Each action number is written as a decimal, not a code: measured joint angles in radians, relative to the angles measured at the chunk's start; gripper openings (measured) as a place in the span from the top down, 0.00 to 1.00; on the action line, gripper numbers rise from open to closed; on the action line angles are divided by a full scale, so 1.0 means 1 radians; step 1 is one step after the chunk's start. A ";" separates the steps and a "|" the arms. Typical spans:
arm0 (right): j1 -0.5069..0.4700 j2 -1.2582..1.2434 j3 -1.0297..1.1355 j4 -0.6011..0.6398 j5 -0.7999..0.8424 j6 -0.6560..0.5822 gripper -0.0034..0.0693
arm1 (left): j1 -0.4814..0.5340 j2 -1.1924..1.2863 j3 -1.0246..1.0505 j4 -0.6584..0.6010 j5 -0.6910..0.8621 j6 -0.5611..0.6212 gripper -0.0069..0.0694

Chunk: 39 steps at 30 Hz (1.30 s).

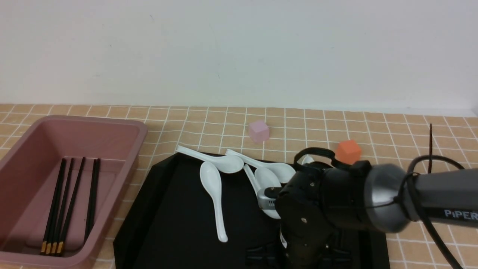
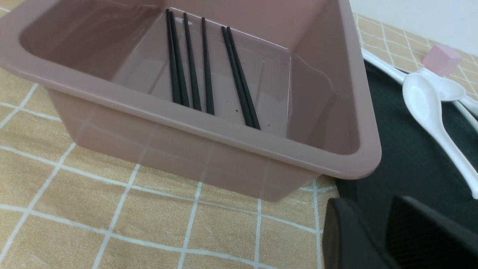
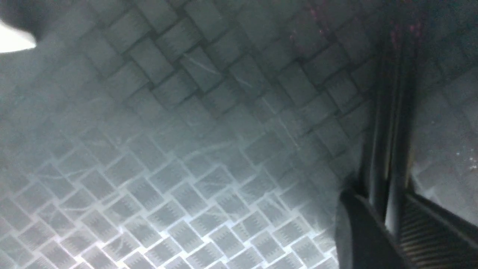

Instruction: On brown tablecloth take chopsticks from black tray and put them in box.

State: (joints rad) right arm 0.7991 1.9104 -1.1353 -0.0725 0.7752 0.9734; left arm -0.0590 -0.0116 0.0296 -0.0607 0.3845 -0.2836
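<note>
The black tray [image 1: 179, 224] lies on the brown tablecloth [image 1: 209, 123]. The pink box [image 1: 143, 130] stands to its left and holds several black chopsticks [image 1: 71, 201] with gold tips towards me. My right arm [image 1: 328, 201] reaches down onto the tray's near right part, and its wrist hides the fingers in the front view. In the right wrist view my right gripper [image 3: 386, 213] is closed on two chopsticks [image 3: 384, 130] lying on the tray [image 3: 186, 149]. My left gripper [image 2: 379, 220] is empty with its jaws close together, beside the box [image 2: 224, 138] that holds the chopsticks [image 2: 190, 63].
Several white spoons [image 1: 214, 190] lie across the far part of the tray, and they also show in the left wrist view [image 2: 429, 108]. A pink cube [image 1: 258, 131] and an orange cube [image 1: 348, 151] sit on the cloth behind the tray. A white wall rises behind the table.
</note>
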 joint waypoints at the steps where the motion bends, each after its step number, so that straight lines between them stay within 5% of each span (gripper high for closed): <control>1: 0.000 -0.001 0.000 0.000 0.002 0.000 0.76 | 0.000 0.000 0.000 0.000 0.000 0.000 0.67; 17: 0.000 -0.246 0.014 0.010 0.193 -0.002 0.76 | 0.000 0.000 0.000 0.000 0.000 0.000 0.65; 35: 0.000 -0.344 -0.290 0.192 0.084 -0.309 0.76 | 0.000 0.000 0.000 0.001 0.000 0.000 0.63; 39: 0.000 -0.254 -0.412 0.351 0.045 -0.498 0.76 | 0.000 0.000 0.000 0.002 0.000 0.000 0.62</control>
State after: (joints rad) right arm 0.7991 1.6562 -1.5470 0.2785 0.8205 0.4757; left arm -0.0590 -0.0116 0.0296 -0.0585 0.3845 -0.2836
